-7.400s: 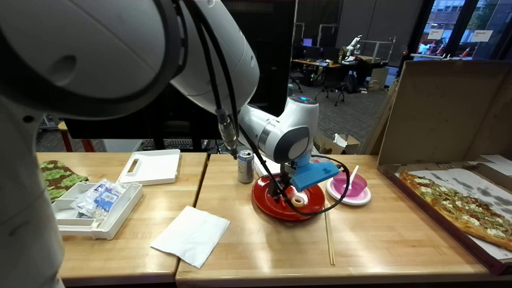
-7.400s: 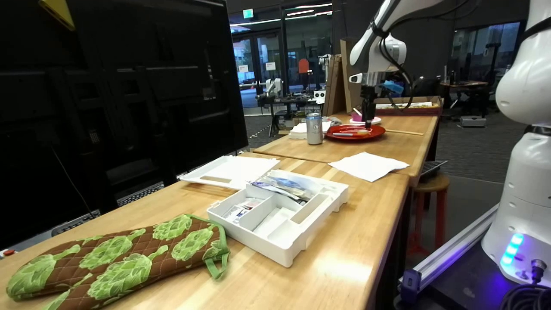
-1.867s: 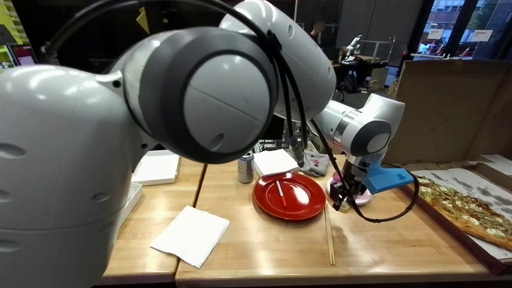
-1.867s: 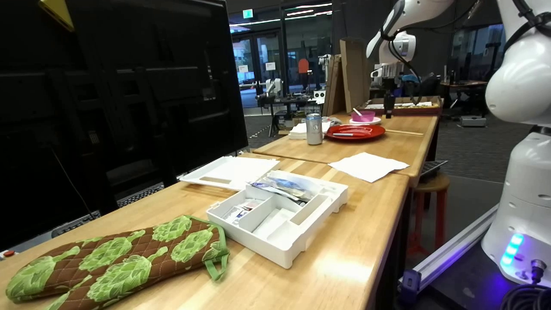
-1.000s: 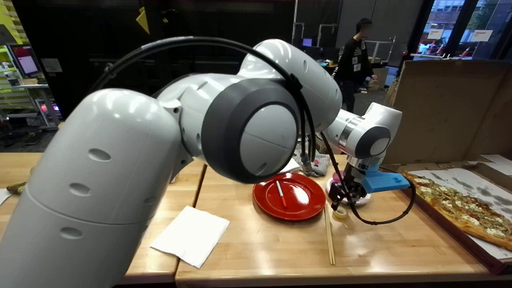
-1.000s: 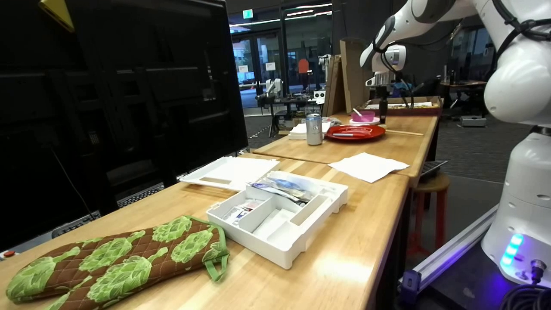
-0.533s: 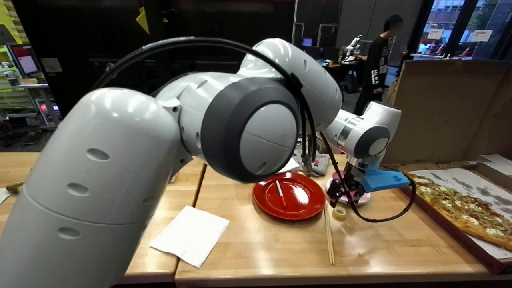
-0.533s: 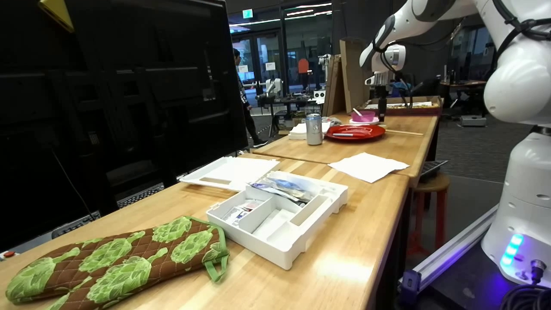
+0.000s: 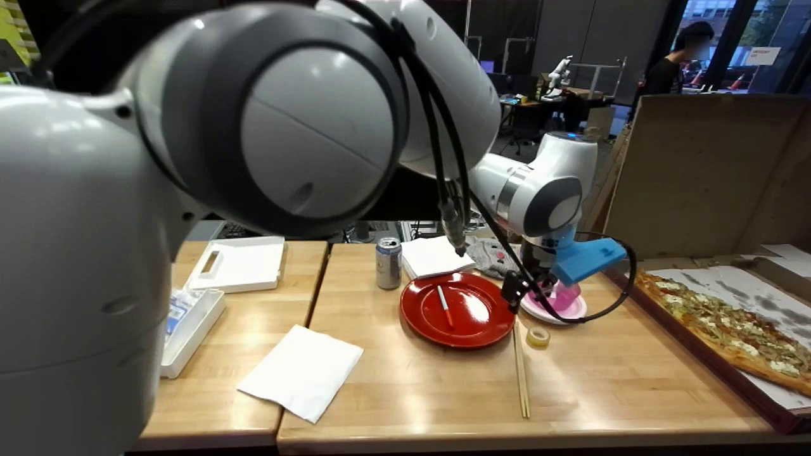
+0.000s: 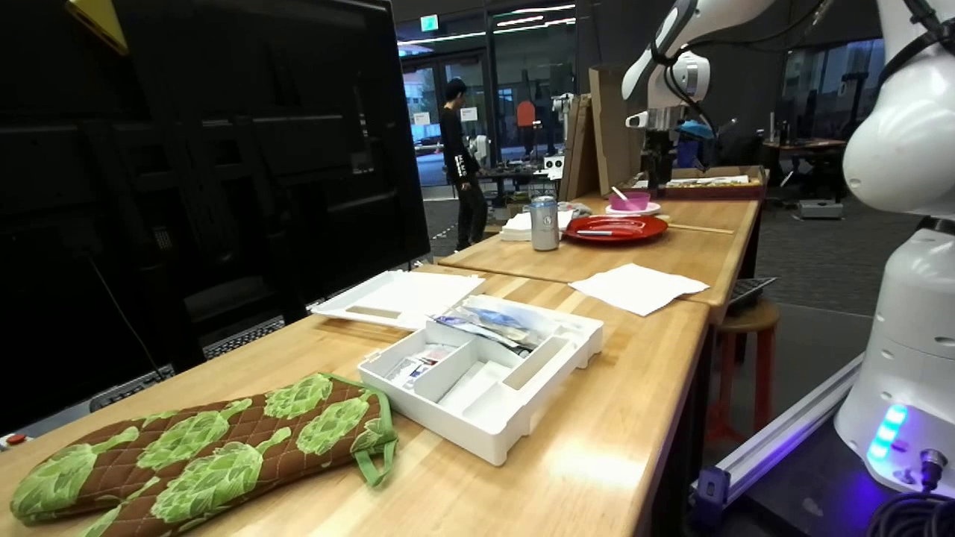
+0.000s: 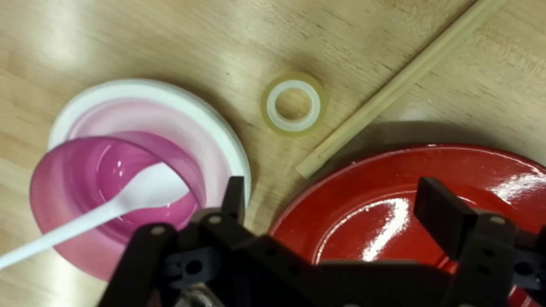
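Note:
My gripper (image 11: 335, 192) stands open and holds nothing; its fingers (image 11: 443, 213) are spread wide in the wrist view. In an exterior view the gripper (image 9: 523, 291) hangs above the table between the red plate (image 9: 418, 316) and a stacked white plate. A roll of clear yellowish tape (image 11: 315, 104) lies flat on the wood, apart from the fingers. Beside it run wooden chopsticks (image 11: 396, 87), their ends near the red plate. A pink bowl (image 11: 79, 170) with a white spoon (image 11: 149, 187) sits on the white plate (image 11: 140, 91). On the red plate lies a marker (image 9: 446, 307).
A can (image 9: 388, 264), white napkins (image 9: 434, 256) and a grey cloth (image 9: 491, 255) stand behind. An open pizza box (image 9: 703, 120) is at the side. A napkin (image 9: 303, 372), a compartment box (image 10: 492, 440) and an oven mitt (image 10: 224, 440) lie farther along. A person (image 10: 459, 164) is in the background.
Earlier the tape was at the red plate; it was carried past the chopsticks and set on the table. My gripper has opened, let it go and risen away. The background person has walked across.

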Robot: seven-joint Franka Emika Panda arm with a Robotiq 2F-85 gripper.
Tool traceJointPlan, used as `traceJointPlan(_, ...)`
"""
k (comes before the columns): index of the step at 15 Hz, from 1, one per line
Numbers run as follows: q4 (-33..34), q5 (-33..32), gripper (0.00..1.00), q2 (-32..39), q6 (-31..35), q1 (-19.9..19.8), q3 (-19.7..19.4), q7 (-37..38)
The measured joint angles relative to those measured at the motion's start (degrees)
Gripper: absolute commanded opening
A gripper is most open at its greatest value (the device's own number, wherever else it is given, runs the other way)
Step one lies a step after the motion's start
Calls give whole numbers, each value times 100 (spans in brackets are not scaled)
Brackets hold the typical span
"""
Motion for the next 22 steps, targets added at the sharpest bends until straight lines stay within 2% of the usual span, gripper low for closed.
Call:
traceJointPlan(3, -883, -403, 100, -636, 579, 356, 6, 108)
traceJointPlan(7, -1819, -1019, 100, -1195, 1201, 893, 46, 702)
traceJointPlan(13, -2362, -1893, 100, -1506, 1267, 1429, 204, 1637)
traceJointPlan(19, -2363, -1925, 100, -1463, 1269, 1433, 195, 1697)
traceJointPlan(22, -2386, -974, 100, -1419, 1174, 1434, 268, 985)
